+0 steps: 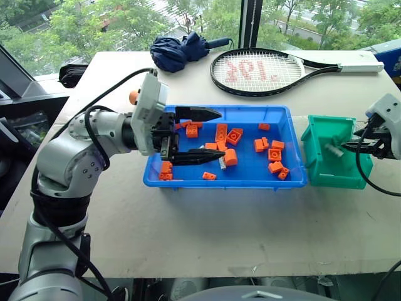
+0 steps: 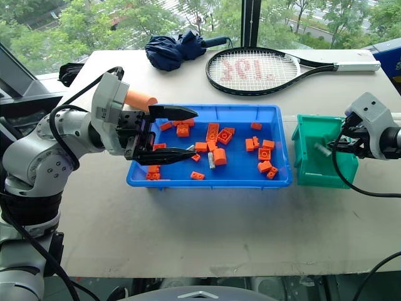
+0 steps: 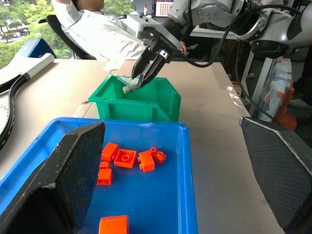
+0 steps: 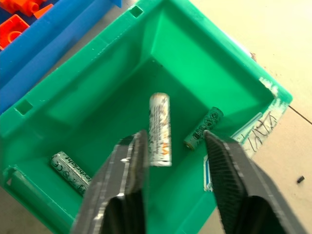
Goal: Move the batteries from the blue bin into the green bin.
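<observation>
Right now a battery [image 4: 160,130] hangs between my right end effector's [image 4: 171,161] parted fingers, above the green bin [image 4: 97,92] at the table's [image 1: 250,226] right, where two batteries [image 4: 70,167] already lie. It looks freed, so it could glance off the bin's wall if it tumbles, or cling to a finger. Another battery [image 2: 212,160] lies in the blue bin [image 2: 207,183] among orange bricks [image 2: 262,152]; my left end effector [image 2: 164,133], spread wide over that bin's left end, might pinch a brick along with it.
</observation>
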Controlling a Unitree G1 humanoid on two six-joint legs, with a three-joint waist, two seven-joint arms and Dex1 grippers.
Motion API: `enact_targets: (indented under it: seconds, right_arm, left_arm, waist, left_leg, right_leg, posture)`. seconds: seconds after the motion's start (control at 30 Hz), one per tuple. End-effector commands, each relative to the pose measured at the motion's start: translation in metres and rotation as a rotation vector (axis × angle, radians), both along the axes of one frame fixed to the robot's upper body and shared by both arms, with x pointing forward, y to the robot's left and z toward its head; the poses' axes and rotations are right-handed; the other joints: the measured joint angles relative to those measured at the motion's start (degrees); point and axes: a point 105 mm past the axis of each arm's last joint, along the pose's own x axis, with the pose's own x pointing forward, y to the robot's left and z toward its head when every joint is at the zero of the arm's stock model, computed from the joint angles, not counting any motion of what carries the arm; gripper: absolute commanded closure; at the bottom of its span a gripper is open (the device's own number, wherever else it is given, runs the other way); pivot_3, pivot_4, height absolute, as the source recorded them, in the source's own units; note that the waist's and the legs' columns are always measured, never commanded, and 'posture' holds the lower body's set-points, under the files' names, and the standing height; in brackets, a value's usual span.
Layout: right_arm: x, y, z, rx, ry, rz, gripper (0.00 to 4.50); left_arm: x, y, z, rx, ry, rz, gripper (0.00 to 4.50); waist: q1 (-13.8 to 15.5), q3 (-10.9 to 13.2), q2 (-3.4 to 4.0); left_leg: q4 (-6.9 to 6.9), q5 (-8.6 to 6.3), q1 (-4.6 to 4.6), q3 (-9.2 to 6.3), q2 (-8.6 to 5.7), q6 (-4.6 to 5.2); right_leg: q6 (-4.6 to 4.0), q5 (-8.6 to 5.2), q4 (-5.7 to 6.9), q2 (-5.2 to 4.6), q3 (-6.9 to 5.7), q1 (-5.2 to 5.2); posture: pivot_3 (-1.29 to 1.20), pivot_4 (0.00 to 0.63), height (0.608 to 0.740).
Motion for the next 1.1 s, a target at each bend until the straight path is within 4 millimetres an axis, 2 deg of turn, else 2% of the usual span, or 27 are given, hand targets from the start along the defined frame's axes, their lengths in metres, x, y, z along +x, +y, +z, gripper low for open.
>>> enact_targets:
  seconds: [0.03,0.07,0.1,0.17,0.27,0.37,0.57,0.77,0.87,0.97,1.1]
  right_arm:
    - [0.002,0.001,0.019,-0.026,-0.087,0.003,0.74]
    - [0.003,0.003,0.021,-0.025,-0.103,0.010,0.23]
    - [0.005,0.006,0.024,-0.023,-0.117,0.022,0.04]
    - [0.010,0.025,0.033,0.007,-0.167,0.103,0.04]
    - [0.015,0.071,0.044,0.084,-0.224,0.278,0.04]
    - [0.015,0.119,0.045,0.164,-0.225,0.446,0.04]
    - [0.016,0.203,0.024,0.212,-0.167,0.698,0.04]
    - [-0.001,0.265,0.002,0.294,-0.066,0.890,0.04]
    - [-0.006,0.284,-0.011,0.339,0.014,0.904,0.04]
    - [-0.012,0.293,-0.029,0.365,0.124,0.876,0.04]
    - [-0.015,0.293,-0.041,0.347,0.181,0.817,0.04]
  left_arm:
    - [-0.003,0.005,0.008,0.005,-0.054,-0.002,0.00]
    - [-0.003,0.007,0.007,0.011,-0.054,0.007,0.00]
    - [-0.002,0.009,0.007,0.017,-0.054,0.017,0.00]
    - [-0.001,0.018,0.005,0.035,-0.051,0.051,0.00]
    - [0.003,0.035,-0.001,0.075,-0.047,0.125,0.00]
    - [0.006,0.053,-0.007,0.112,-0.045,0.193,0.00]
    - [0.007,0.088,-0.019,0.199,-0.035,0.316,0.00]
    - [-0.003,0.102,-0.025,0.208,-0.021,0.378,0.00]
    - [-0.009,0.104,-0.027,0.197,-0.015,0.397,0.00]
    - [-0.014,0.104,-0.027,0.184,-0.007,0.411,0.00]
    - [-0.019,0.106,-0.029,0.187,0.002,0.424,0.00]
  waist:
    - [0.0,0.0,0.00]
    - [0.0,0.0,0.00]
    - [0.0,0.0,0.00]
    - [-0.3,0.0,0.01]
    - [-1.0,0.0,0.00]
    - [-1.6,0.0,0.00]
    - [-1.5,0.0,0.00]
    - [-1.3,0.0,-0.01]
    - [-1.3,0.0,-0.01]
    - [-1.4,-0.1,-0.10]
    - [-1.4,-0.1,-0.11]
  left_leg:
    - [0.00,0.00,0.00,0.00,0.00,0.00]
    - [0.00,0.00,0.00,0.00,0.00,0.00]
    - [0.00,0.00,0.00,0.00,0.00,0.01]
    - [0.00,0.00,0.00,0.01,0.01,0.01]
    - [-0.01,0.00,0.05,0.05,0.12,0.00]
    - [-0.01,0.00,0.05,-0.02,0.20,0.00]
    - [-0.01,0.00,-0.01,-0.04,0.19,0.00]
    - [-0.01,0.00,-0.03,-0.12,0.16,-0.02]
    - [-0.02,0.00,-0.03,-0.17,0.16,-0.03]
    - [-0.02,0.00,-0.01,-0.18,0.15,-0.03]
    - [-0.02,0.00,-0.03,-0.21,0.15,-0.04]
  right_leg:
    - [0.00,0.00,0.00,0.00,0.00,0.00]
    - [0.00,0.00,0.00,0.00,0.00,0.00]
    - [0.00,0.00,0.00,0.01,0.00,0.00]
    - [0.00,0.00,0.00,0.01,0.01,0.00]
    - [-0.01,0.00,0.02,0.14,0.09,-0.01]
    - [-0.01,0.00,0.01,0.22,0.06,-0.01]
    - [-0.01,0.00,-0.02,0.19,0.03,-0.04]
    - [-0.02,0.00,-0.02,0.14,-0.04,-0.05]
    - [-0.02,0.00,0.00,0.14,-0.07,-0.06]
    - [-0.02,0.00,0.01,0.12,-0.06,-0.05]
    - [-0.03,0.00,0.03,0.09,-0.07,-0.09]
  posture:
    - [0.00,0.150,0.740]
    - [0.00,0.150,0.740]
    - [0.00,0.150,0.740]
    - [0.00,0.150,0.740]
    - [0.00,0.150,0.740]
    - [0.00,0.150,0.740]
    - [0.00,0.150,0.740]
    - [0.00,0.150,0.740]
    - [0.00,0.150,0.740]
    - [0.00,0.150,0.740]
    - [0.00,0.150,0.740]
